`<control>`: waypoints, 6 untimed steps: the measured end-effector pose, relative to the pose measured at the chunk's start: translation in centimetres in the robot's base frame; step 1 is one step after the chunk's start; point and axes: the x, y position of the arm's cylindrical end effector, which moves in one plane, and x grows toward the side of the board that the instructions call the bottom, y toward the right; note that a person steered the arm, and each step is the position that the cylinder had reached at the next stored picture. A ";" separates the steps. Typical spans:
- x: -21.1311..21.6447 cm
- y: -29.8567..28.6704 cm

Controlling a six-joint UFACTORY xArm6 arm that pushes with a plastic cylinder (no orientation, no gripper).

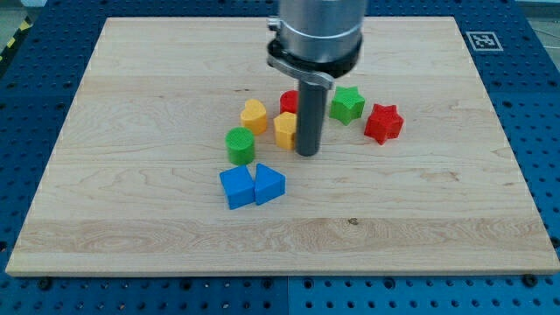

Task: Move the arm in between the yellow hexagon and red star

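A wooden tabletop (420, 219) on a blue perforated base (542, 131), seen from the one camera. The arm carries no claw, so nothing can be said about wide, narrow or holding; it ends in a dark rod. My tip (307, 153) rests on the wood near the middle of the block cluster.

Places relative to my tip:
- Yellow hexagon (285, 129): just to the view's left and slightly toward the top, touching or nearly touching the rod; which of the two cannot be told.
- Red star (383, 122): to the view's right and slightly toward the top, well apart from the rod.
- Green star (346, 104): toward the top right, between the rod and the red star, close to the latter.
- Red block (288, 101): toward the top left, partly hidden behind the rod; shape not readable.
- Second yellow block (254, 115): farther left, of rounded outline.
- Green cylinder (240, 145): left, beyond both yellow blocks.
- Blue cube (236, 187) and second blue block (269, 184): toward the bottom left, side by side and touching.

My tip lies between the yellow hexagon and the red star, much nearer the hexagon.
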 end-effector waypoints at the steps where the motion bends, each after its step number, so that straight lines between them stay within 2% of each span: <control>1: -0.8 -0.6; 3: -1.3 5.2; 4: -2.0 6.2; 6: -2.7 -2.8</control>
